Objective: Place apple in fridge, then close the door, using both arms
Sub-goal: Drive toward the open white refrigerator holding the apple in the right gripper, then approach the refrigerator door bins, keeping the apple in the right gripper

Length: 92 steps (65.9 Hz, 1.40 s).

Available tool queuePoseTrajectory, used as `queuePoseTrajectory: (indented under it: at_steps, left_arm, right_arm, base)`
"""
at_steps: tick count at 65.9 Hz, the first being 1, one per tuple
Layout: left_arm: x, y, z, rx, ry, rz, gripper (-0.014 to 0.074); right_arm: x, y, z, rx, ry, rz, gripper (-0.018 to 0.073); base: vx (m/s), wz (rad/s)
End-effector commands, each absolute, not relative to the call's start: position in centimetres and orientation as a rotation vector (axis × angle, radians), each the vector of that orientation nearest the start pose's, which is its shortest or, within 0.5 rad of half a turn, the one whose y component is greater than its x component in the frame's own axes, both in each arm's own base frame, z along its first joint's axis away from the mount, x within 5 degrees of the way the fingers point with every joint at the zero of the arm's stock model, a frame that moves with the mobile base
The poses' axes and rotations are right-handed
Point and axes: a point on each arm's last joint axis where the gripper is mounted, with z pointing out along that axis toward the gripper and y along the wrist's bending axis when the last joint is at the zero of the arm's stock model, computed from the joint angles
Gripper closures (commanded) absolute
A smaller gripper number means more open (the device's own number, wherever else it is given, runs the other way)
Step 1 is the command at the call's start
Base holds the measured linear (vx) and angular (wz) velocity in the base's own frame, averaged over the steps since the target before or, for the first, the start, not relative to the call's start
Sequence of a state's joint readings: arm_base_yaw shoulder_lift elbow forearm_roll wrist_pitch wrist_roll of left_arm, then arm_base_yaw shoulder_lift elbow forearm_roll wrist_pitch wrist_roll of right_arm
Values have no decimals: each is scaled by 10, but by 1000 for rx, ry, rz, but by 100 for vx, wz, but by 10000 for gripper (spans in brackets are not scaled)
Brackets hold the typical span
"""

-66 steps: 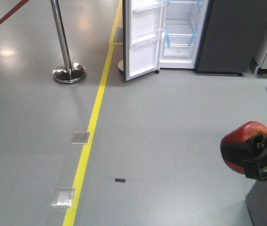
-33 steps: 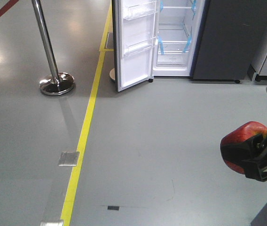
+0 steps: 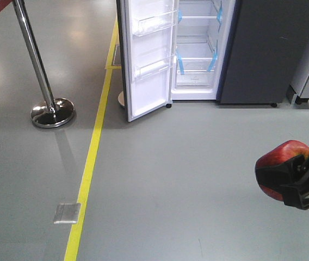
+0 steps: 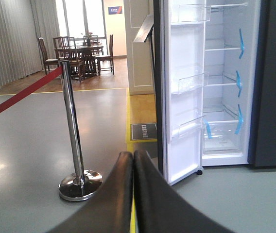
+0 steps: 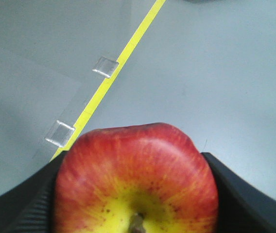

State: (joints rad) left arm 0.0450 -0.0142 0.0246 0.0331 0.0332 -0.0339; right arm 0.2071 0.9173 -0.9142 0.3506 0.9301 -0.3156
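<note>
Right gripper (image 3: 291, 184): is pinching the apple (image 5: 135, 170) between its 2 black fingers, 1 on each flank, at the right edge of the front view.
Apple: is sitting in that grip above the grey floor (image 3: 198, 174), well apart from the fridge (image 3: 198, 54); its stem dimple is facing the right wrist camera (red skin above, yellow around the stem).
Left gripper (image 4: 132, 158): is showing 2 black fingers pressed together, tips touching, nothing between them.
Yellow line (image 3: 89, 163): is running along the floor toward the door side of the fridge.
Metal plate (image 3: 67, 213): is lying just beside the line, on its left.
Stanchion (image 3: 45, 106): is standing left of the line, a chrome post on a round base; a red rope (image 4: 16, 99) is hanging from it.
Door (image 3: 149, 60): is standing wide open, white inner face and clear bins showing.
Fridge interior: is showing white shelves, a clear drawer and blue tape strips (image 4: 238, 80); the dark grey body is sitting to the right.
Far room: a table and chairs (image 4: 79, 53) are standing behind the stanchion.
</note>
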Motion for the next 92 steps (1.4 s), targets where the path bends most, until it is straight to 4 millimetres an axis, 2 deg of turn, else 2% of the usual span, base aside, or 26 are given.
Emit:
queuePoseTrajectory:
  at_steps: [1,92]
  left_arm:
    - [57,3,201,-43,1480,30,603]
    - [57,3,201,-43,1480,30,603]
  right_arm:
    - [160,59,364,-472,2237,386,417]
    - [160,59,364,-472,2237,386,417]
  base:
    - [34,1]
    - [30,1]
